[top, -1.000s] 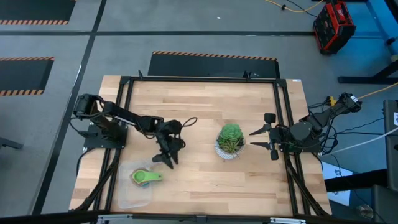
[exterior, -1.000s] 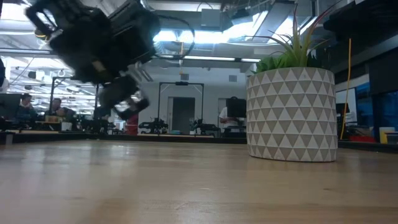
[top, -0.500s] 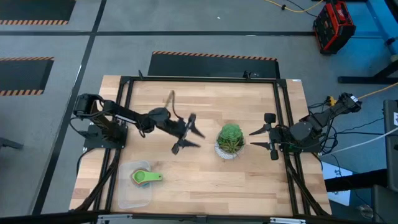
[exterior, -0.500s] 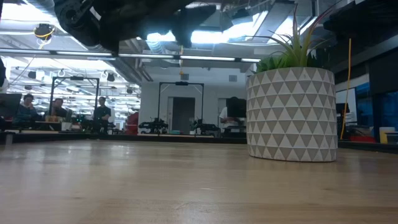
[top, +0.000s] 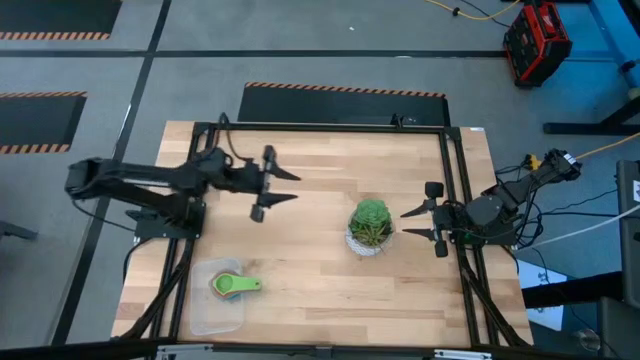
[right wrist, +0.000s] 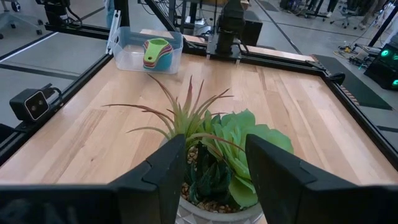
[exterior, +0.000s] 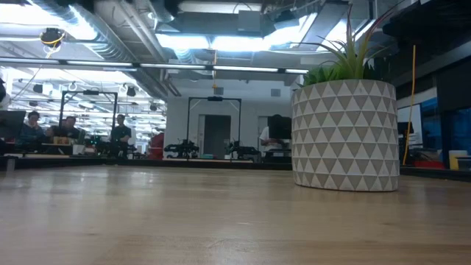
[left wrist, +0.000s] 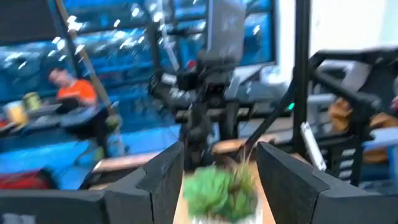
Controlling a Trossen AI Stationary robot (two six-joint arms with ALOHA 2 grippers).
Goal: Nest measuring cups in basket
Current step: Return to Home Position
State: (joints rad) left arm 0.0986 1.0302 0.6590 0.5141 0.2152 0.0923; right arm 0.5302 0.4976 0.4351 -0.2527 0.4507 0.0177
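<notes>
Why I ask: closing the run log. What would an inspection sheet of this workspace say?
Surface: wooden table, no spills seen.
Job's things: cups nested in basket, by table's left edge.
Clutter: plant, right of centre.
Pincers: left pincer open, over table left of plant; right pincer open, at right edge facing plant.
Cables: cables trail off-table by right arm.
Surroundings: people at desks behind.

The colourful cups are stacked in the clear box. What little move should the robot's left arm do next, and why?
Probably fold the left arm back to its base at the left edge of the table. The measuring cups sit nested in the basket, and the left tool hangs open and empty over bare wood, away from them. The right tool waits open beside the plant.
</notes>
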